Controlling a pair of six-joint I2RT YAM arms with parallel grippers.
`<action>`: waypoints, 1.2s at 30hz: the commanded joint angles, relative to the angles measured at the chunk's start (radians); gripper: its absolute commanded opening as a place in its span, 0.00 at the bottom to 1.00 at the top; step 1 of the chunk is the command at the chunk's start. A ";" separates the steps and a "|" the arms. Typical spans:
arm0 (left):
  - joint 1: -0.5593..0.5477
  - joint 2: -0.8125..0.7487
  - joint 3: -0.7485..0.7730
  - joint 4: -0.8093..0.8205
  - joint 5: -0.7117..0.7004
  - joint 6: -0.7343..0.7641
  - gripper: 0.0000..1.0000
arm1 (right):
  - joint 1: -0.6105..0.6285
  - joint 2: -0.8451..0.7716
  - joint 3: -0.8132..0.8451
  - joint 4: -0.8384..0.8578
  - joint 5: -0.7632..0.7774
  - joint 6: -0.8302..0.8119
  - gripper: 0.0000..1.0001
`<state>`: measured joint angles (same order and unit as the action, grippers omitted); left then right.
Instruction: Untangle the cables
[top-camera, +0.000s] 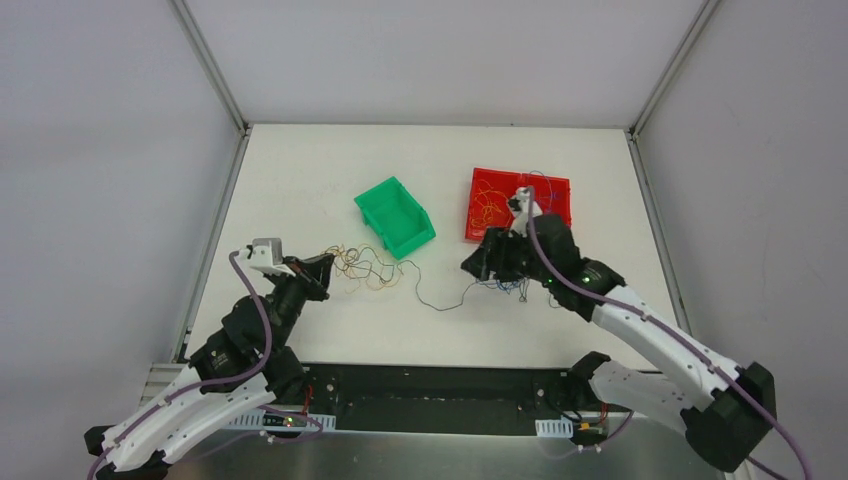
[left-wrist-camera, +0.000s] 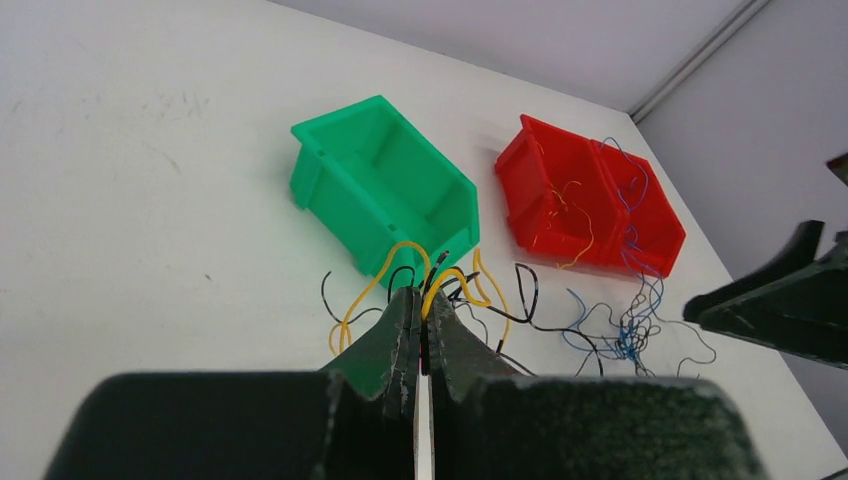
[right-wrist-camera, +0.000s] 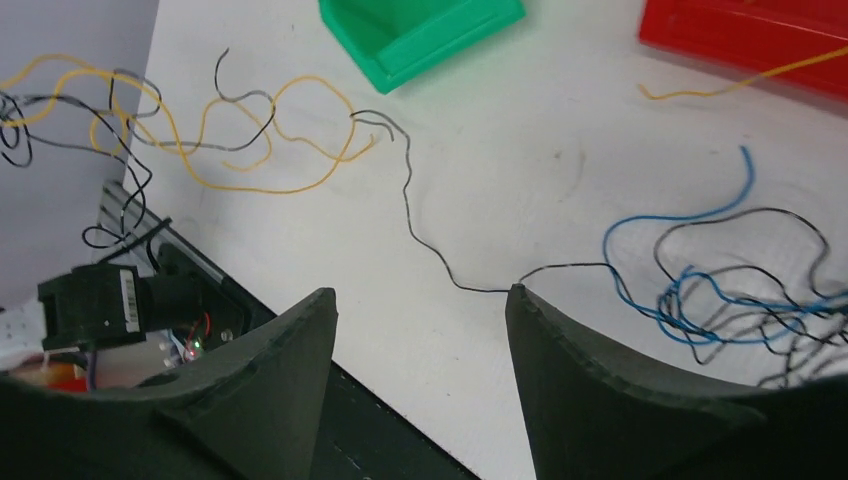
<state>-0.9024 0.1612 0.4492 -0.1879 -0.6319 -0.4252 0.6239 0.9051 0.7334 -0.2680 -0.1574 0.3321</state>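
Cables (top-camera: 365, 268), three colours; one green bin (top-camera: 410, 238)

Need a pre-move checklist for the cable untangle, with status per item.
1. Left claw shut on the yellow and black cables: ok.
2. Right claw open, nothing between its fingers: ok.
3. Blue and black tangle separated: not ok, its strands are knotted together.
4. Black cable freed: not ok, it runs from the tangle to the left bunch.
5. That cable's far end inside the left claw's grip: cannot tell.
6. Green bin free of strands: ok, none seen inside.
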 joint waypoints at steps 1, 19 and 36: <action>0.002 -0.003 0.003 0.076 0.095 0.050 0.00 | 0.111 0.132 0.064 0.217 0.012 -0.119 0.68; 0.001 0.240 0.039 0.301 0.813 0.195 0.02 | 0.158 0.009 -0.102 0.501 -0.332 -0.146 0.64; 0.003 0.174 0.018 0.306 0.771 0.198 0.02 | 0.304 0.136 -0.019 0.369 -0.255 -0.278 0.49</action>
<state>-0.9024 0.3443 0.4465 0.0704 0.1497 -0.2436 0.9150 1.0431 0.6605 0.0898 -0.4091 0.0910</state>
